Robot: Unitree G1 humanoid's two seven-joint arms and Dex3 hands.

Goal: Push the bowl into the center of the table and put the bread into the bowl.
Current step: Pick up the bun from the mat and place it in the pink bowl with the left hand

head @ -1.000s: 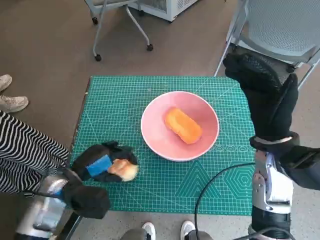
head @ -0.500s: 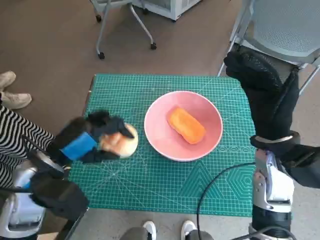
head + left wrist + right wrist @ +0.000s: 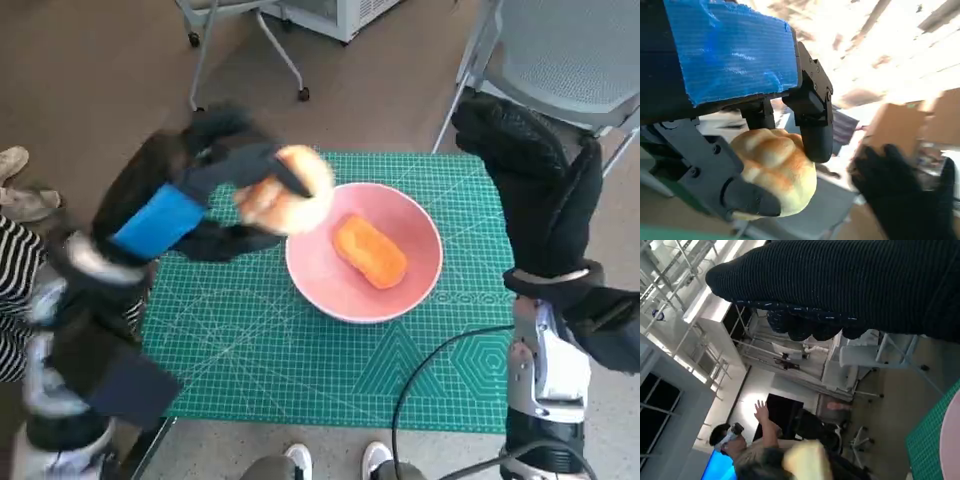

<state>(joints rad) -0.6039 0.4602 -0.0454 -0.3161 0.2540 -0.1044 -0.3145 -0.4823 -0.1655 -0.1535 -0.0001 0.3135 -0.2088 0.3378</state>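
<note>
A pink bowl (image 3: pixel 420 262) stands at the middle of the green cutting mat (image 3: pixel 260 350) and holds an orange loaf (image 3: pixel 369 251). My left hand (image 3: pixel 195 195) is raised above the mat's left part and grips a pale round bread roll (image 3: pixel 288 188), which hangs over the bowl's left rim. In the left wrist view the black fingers (image 3: pixel 812 112) clamp the roll (image 3: pixel 772 172) from both sides. My right hand (image 3: pixel 530 190) is held upright, high beside the table's right edge, its fingers spread and holding nothing. It also shows as a dark shape (image 3: pixel 900 195) in the left wrist view.
A grey mesh chair (image 3: pixel 560 50) stands behind the table's far right corner, and a wheeled chair base (image 3: pixel 245 50) behind the far left. A person's striped clothing (image 3: pixel 15 270) and shoes (image 3: pixel 20 190) are at the left. A black cable (image 3: pixel 440 370) crosses the mat's near right. A person (image 3: pixel 755 450) shows in the right wrist view.
My left hand has lifted the roll off the mat's near left and carried it up and toward the bowl. The right hand has stayed where it was.
</note>
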